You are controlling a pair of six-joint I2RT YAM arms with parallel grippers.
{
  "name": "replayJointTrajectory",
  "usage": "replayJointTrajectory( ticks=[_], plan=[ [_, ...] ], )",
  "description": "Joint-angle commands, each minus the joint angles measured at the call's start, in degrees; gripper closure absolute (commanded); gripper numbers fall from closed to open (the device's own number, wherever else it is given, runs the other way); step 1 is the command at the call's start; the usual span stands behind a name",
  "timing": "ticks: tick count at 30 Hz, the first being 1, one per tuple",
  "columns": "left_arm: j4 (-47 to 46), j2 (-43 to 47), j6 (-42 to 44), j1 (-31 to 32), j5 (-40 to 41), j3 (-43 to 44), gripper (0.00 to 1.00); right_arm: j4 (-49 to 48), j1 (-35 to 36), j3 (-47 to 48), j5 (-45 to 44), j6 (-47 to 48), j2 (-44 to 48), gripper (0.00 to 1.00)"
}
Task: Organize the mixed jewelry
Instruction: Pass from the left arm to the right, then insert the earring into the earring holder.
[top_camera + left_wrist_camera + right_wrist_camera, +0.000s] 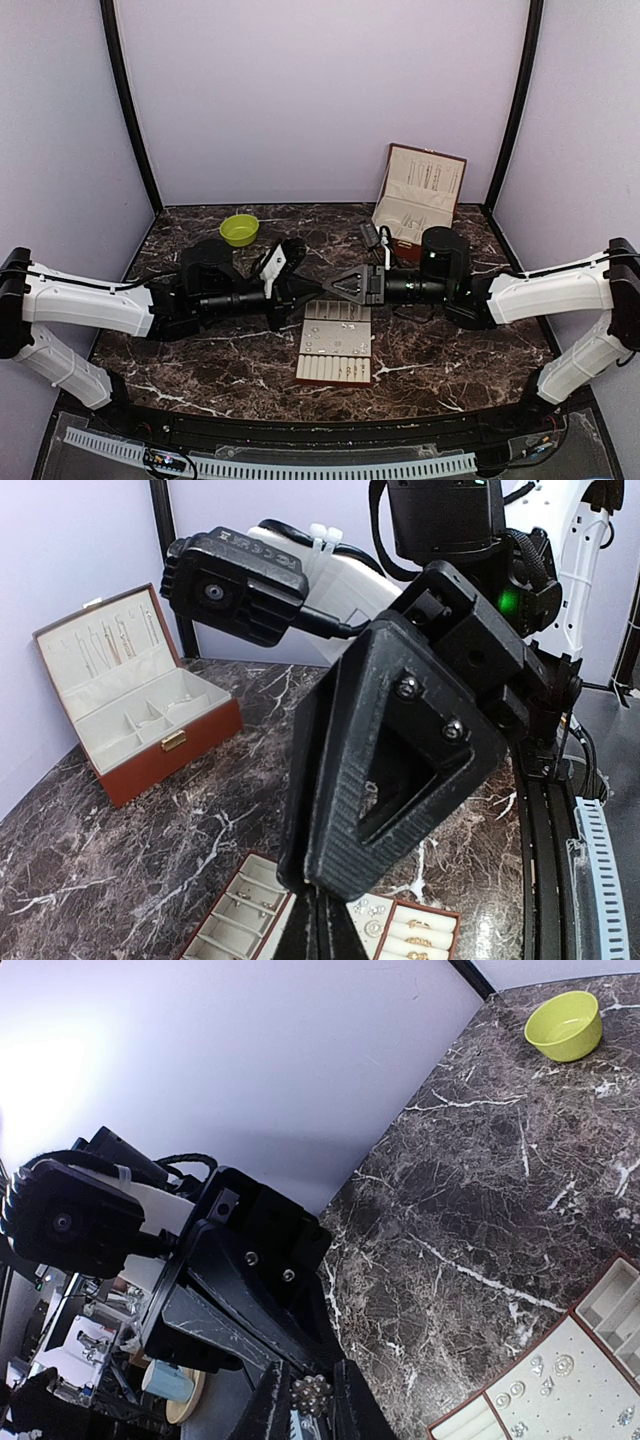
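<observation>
A silvery beaded piece sits pinched in the right gripper, its fingers nearly closed on it, above the tray where the other studs and rings lie. The left gripper meets it tip to tip, fingers drawn together; we cannot tell if it holds anything. We judge this a handover, so we should hold both tips steady over the tray and let go only once the other grip is sure.

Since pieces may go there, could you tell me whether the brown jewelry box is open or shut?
Open: the jewelry box has its lid standing up, and its beige compartments show.
</observation>
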State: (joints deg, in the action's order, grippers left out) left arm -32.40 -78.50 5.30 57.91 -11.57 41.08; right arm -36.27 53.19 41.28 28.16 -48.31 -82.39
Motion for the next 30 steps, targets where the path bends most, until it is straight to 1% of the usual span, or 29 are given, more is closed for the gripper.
replayJointTrajectory(
  ticks=[1,4,6,8,9,10,12,14,16,19,21,23,27,30],
  plan=[
    [-1.1,1.5,0.2,0.1,-0.5,-0.8,1.0,-1.1,0.4,1.3,-1.0,1.4,1.3,0.87],
    [-0.2,1.1,0.5,0.1,-0.6,-0.4,1.0,0.6,0.4,1.3,-1.9,2.6,2.4,0.88],
    [0.7,1.1,0.7,0.1,-0.6,-0.1,0.91,3.4,0.4,1.5,-2.9,4.0,3.3,0.88],
    [1.4,1.4,1.2,0.1,-0.2,0.1,0.71,7.8,0.3,2.0,-4.2,6.3,4.3,0.89],
    [1.6,1.6,1.4,0.1,0.3,0.1,0.66,10.2,0.2,2.2,-4.8,7.5,4.8,0.89],
    [2.2,2.2,2.0,0.1,0.5,0.0,0.57,12.7,0.1,2.5,-5.4,8.9,5.3,0.89],
    [3.7,3.6,2.7,0.1,0.9,-0.1,0.49,17.8,-0.2,2.9,-6.5,11.6,6.2,0.89],
    [5.6,5.6,3.0,0.0,0.8,-0.4,0.44,22.6,-0.6,3.4,-7.6,14.3,6.7,0.89],
    [7.0,7.7,2.8,-0.4,1.2,-1.3,0.41,27.1,-0.7,4.1,-8.8,16.9,6.4,0.89],
    [9.5,10.5,1.5,-2.1,1.4,-2.4,0.39,32.7,-0.7,5.4,-9.7,20.4,4.7,0.89],
    [11.2,12.2,-0.1,-4.5,1.4,-2.4,0.38,34.8,-0.6,6.0,-9.9,21.4,3.4,0.89],
    [12.5,14.1,-4.0,-7.6,1.1,-1.5,0.38,35.8,-0.6,6.3,-10.3,21.7,2.1,0.89],
    [13.4,15.9,-10.6,-13.7,-1.9,0.7,0.36,38.7,-0.4,7.4,-12.5,21.8,-0.8,0.89],
    [15.2,16.0,-11.2,-17.6,-3.5,2.6,0.36,40.8,0.7,8.8,-15.1,22.3,-2.9,0.89]
  ],
)
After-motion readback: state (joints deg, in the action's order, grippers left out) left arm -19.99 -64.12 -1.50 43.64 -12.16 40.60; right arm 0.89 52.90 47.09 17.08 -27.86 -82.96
